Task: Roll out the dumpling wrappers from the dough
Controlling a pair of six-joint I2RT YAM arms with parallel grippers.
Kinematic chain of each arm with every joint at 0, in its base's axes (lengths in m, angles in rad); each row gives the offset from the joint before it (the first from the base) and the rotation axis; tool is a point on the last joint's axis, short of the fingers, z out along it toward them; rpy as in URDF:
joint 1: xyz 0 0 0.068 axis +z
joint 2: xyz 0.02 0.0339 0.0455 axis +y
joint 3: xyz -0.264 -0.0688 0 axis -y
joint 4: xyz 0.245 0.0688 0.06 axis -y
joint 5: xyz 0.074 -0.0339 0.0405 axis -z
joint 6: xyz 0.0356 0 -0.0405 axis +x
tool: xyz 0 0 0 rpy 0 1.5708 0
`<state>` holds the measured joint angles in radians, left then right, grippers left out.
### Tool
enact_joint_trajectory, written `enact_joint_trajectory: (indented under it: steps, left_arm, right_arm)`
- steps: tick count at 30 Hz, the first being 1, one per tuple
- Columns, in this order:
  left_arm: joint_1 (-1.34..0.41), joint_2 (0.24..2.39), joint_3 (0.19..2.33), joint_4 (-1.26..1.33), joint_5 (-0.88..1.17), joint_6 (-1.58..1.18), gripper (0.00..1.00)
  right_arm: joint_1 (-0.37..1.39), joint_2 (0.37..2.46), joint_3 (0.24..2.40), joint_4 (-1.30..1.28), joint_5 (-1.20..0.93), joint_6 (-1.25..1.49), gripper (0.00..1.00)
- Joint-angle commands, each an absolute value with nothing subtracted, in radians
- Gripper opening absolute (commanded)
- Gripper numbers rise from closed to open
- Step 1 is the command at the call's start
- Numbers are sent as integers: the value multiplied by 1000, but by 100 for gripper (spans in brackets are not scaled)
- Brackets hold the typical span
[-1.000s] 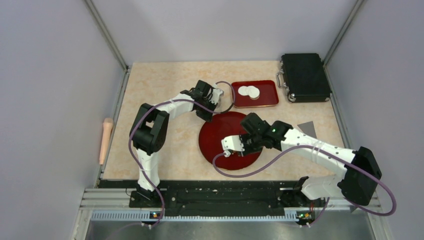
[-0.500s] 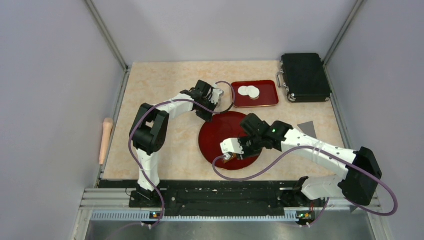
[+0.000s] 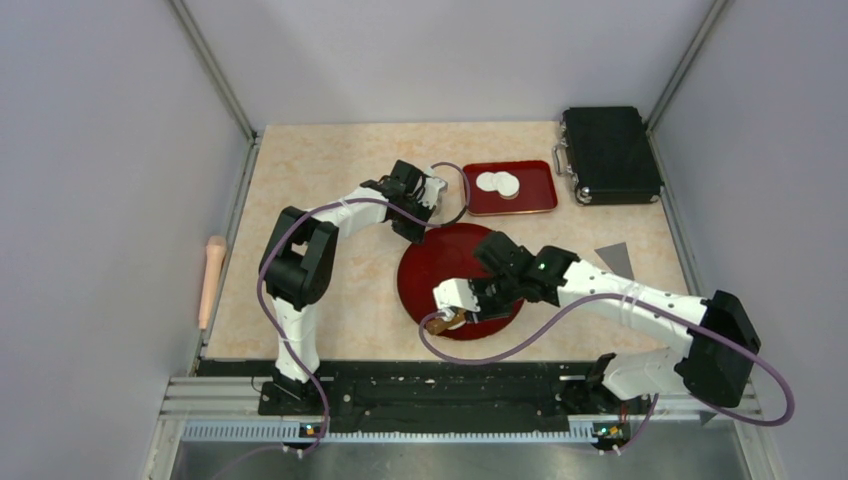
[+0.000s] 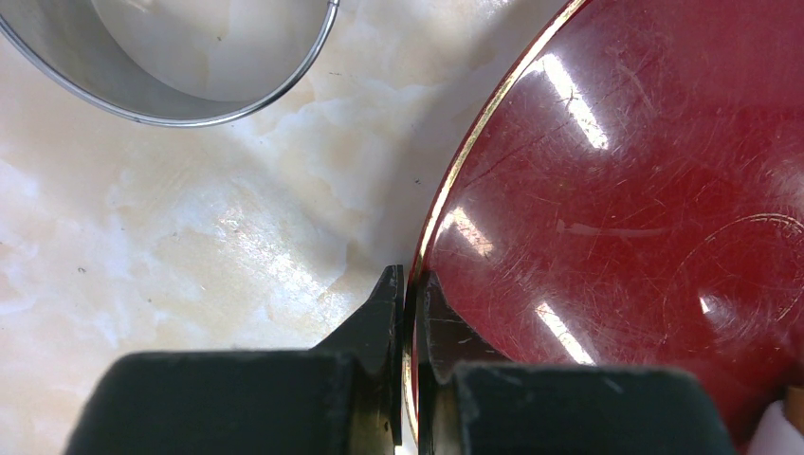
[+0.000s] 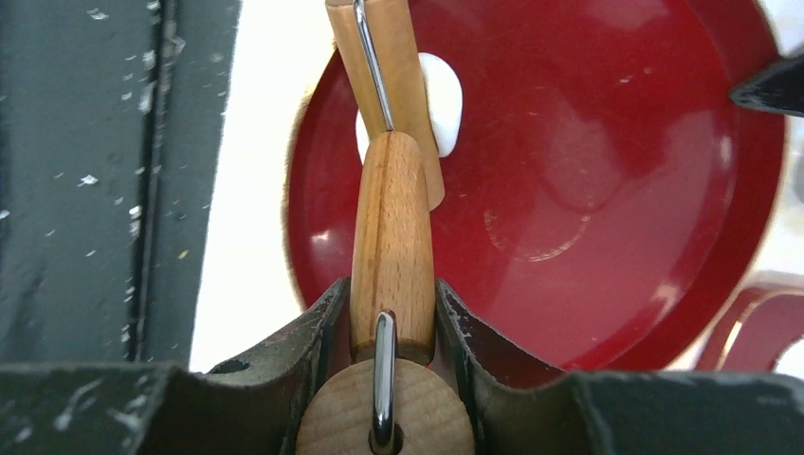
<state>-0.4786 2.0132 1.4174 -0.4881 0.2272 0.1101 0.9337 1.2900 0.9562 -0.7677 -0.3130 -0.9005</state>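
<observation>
The dough lies on the round red plate, close to the plate's near-left rim. It is a small white lump, and it shows on both sides of the wooden roller that presses across it. The roller's short cylinder rests on top of the dough, with its metal bracket running back into the handle. The right gripper is clenched on that handle, one finger on each side of the wood. It reaches over the plate from the right, with the roller pointing toward the near-left rim.

At the plate's far-left rim, the left gripper pinches the gold-lined edge. One fingertip is inside the rim on the red surface and the other is outside on the table, with almost no gap between them. The rest of the plate is scratched, glossy and bare.

Just off that far-left rim, beyond the left gripper, stands a metal ring, upright on the table and apart from the plate.

The dumpling wrappers are not on the plate. Three round white discs lie overlapping in a red rectangular tray, which sits near the plate's far-right rim. Further right of the tray, well apart from the plate, a black case lies closed. A grey triangular piece lies on the table to the plate's right. Well to the plate's left, a pale rolling pin lies at the table's edge.
</observation>
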Motion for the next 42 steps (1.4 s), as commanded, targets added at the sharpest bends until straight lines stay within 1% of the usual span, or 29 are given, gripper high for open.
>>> enact_joint_trajectory:
  steps: [1, 3, 12, 23, 27, 30, 33, 39, 42]
  left_arm:
    - [-474, 2046, 1403, -460, 175, 61, 0]
    - [-473, 2046, 1403, -458, 175, 60, 0]
    - [-472, 2051, 1404, -457, 184, 61, 0]
    - [-473, 2057, 1404, -458, 187, 59, 0]
    - [-474, 2058, 1404, -458, 187, 58, 0]
    - [-473, 2058, 1406, -458, 188, 60, 0]
    - [-473, 2059, 1405, -457, 187, 58, 0]
    - [-473, 2060, 1405, -458, 188, 59, 0]
    - [-473, 2063, 1407, -457, 190, 60, 0]
  right_arm:
    - [949, 1335, 892, -754, -44, -808, 0]
    - [949, 1350, 904, -722, 32, -808, 0]
    - [949, 1428, 908, -573, 242, -823, 0]
    - [966, 1471, 868, -491, 316, -841, 0]
    - [965, 1486, 854, -404, 345, -827, 0]
    - [965, 1484, 871, -353, 351, -801, 0]
    - [965, 1453, 909, -354, 322, -779, 0]
    - [963, 1374, 985, -489, 173, -715, 0]
    - [950, 1336, 991, -507, 134, -702, 0]
